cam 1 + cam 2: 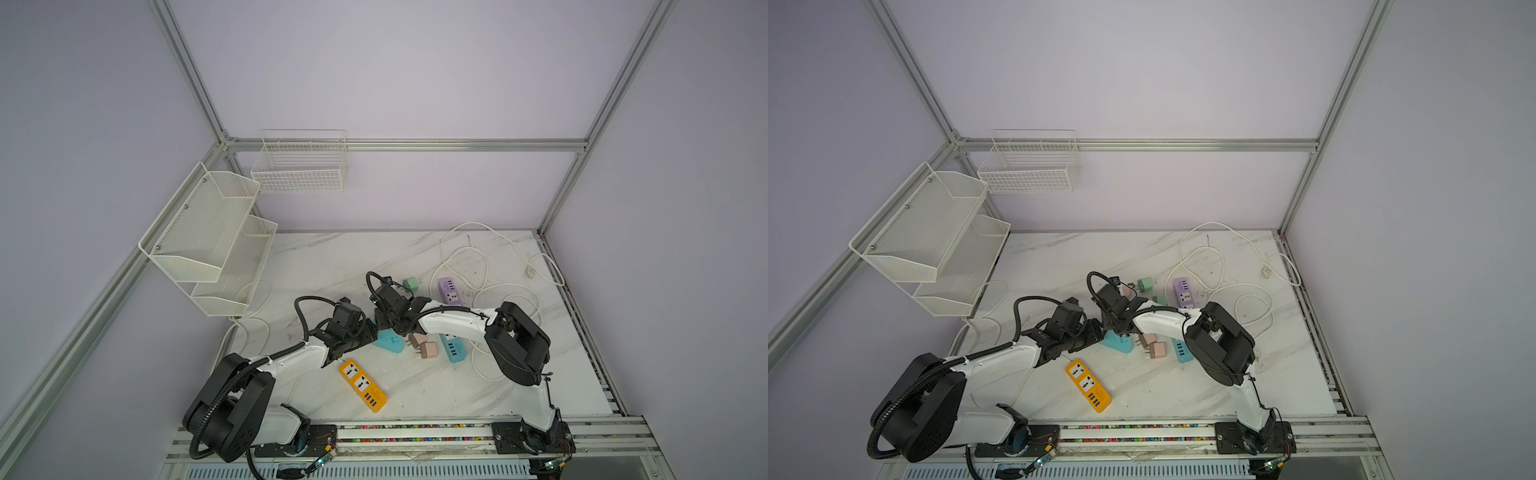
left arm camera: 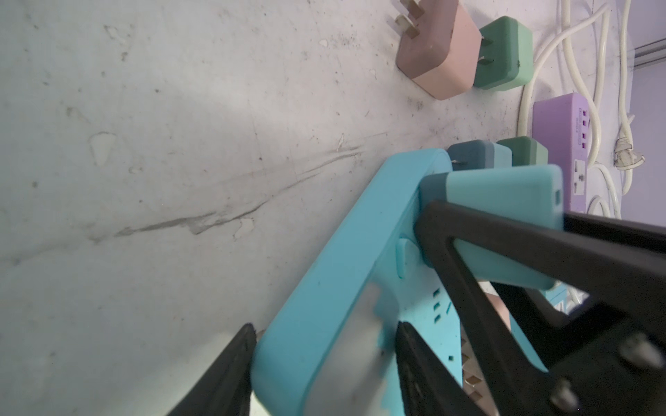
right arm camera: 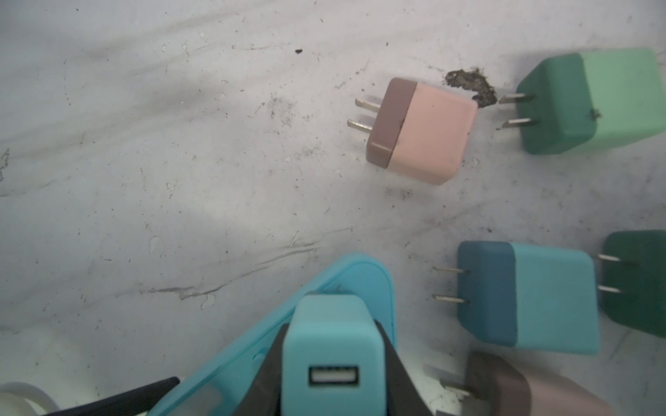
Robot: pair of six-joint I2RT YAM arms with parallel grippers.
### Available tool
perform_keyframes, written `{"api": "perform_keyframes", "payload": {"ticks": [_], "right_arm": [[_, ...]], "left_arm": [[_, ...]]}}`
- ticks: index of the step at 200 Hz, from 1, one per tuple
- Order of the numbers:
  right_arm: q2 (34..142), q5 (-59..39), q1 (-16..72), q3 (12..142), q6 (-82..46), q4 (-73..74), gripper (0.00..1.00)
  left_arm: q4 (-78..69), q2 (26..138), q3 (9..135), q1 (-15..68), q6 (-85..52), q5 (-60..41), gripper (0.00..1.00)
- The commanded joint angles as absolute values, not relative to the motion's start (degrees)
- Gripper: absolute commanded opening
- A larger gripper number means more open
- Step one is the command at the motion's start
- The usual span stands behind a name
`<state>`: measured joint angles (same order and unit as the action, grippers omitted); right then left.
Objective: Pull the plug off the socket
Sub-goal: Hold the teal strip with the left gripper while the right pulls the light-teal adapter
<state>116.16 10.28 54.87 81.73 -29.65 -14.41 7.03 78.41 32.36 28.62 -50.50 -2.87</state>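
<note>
1. Nearest the lens, at the bottom centre of the right wrist view, the teal USB charger plug [image 3: 324, 360] faces the camera port-first. The right gripper [image 3: 329, 324] pinches it on both flanks.
2. The plug looks fully seated, with no prongs showing. It sits in the teal triangular power strip [image 1: 388, 341], which lies on the marble table [image 1: 415, 257] just below the centre of both top views.
3. At the bottom of the left wrist view, the left gripper [image 2: 324, 335] has a finger on either side of the strip's end and is still closing on it.
4. By my reading the grasp is made, the strip is not yet braced and extraction has not yet begun. The next move calls for a straight pull along the prongs, away from the strip's face, once the left holds firm.
5. Both forearms converge on the centre, from the lower left and from the right, with wrists pitched down and grippers almost touching.
</note>
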Motion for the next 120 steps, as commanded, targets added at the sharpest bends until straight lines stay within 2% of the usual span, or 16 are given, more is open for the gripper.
{"api": "perform_keyframes", "payload": {"ticks": [1, 23, 66, 108, 120], "right_arm": [[113.4, 7.0, 53.2, 81.1, -29.5, -11.9, 0.20], [111.5, 12.1, 53.1, 81.2, -27.7, -13.9, 0.20], [114.6, 9.8, 57.1, 85.3, -27.6, -14.8, 0.20], [111.4, 6.7, 53.9, 82.0, -27.9, -12.4, 0.19], [110.9, 9.3, 53.6, 81.7, -28.0, -12.8, 0.19]], "left_arm": [[18.5, 81.9, 28.1, 28.5, -50.1, 1.0, 0.58], [18.5, 82.4, 28.3, 28.5, -50.0, 1.1, 0.58], [18.4, 82.9, 28.5, 28.6, -50.1, 1.2, 0.58], [18.5, 82.9, 28.5, 28.6, -50.3, 1.3, 0.56], [18.5, 83.0, 28.5, 28.6, -50.3, 1.3, 0.56]]}}
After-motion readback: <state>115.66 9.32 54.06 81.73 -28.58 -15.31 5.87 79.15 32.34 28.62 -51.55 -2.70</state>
